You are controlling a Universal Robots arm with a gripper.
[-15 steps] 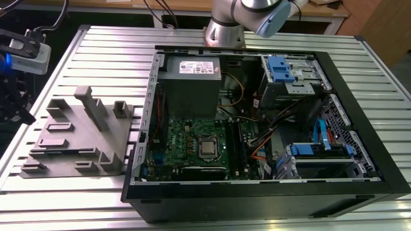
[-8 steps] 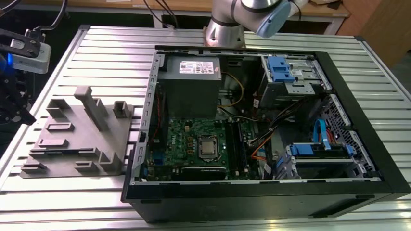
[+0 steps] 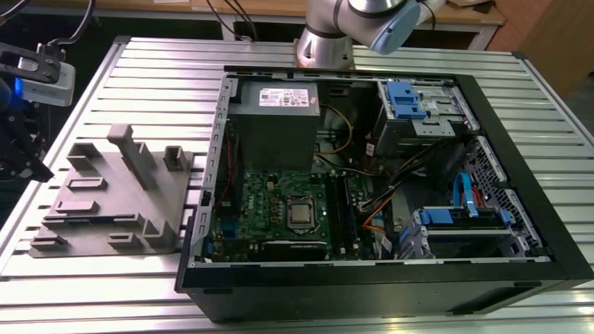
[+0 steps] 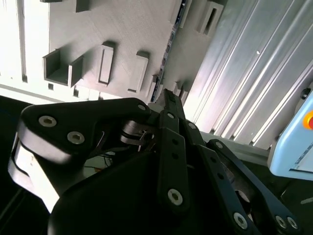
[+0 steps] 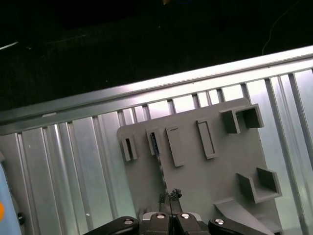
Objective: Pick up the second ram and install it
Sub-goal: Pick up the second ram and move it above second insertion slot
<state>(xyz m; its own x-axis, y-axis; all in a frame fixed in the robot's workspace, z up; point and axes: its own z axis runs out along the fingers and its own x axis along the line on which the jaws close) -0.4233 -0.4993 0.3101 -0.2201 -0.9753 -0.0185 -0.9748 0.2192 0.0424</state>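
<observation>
My gripper (image 5: 169,195) has its two fingers pressed together on nothing. The second ram (image 5: 159,164) is a thin dark blue-black strip seen edge-on beyond the fingertips. In both wrist views it rests in the slots of the grey moulded fixture block (image 5: 195,181). The ram's edge (image 4: 165,58) runs across that block (image 4: 117,24). In the exterior view the gripper (image 3: 33,167) is at the far left, beside the fixture block (image 3: 111,202). The green motherboard (image 3: 278,209) lies in the open computer case (image 3: 519,209), well to that view's right.
The fixture block rests on a ribbed metal table (image 3: 158,76) with a raised rail at its edge (image 5: 146,88). Inside the case are the grey power supply (image 3: 274,125), blue drive brackets (image 3: 407,101) and loose cables (image 3: 371,202). The arm's base (image 3: 325,42) stands behind the case.
</observation>
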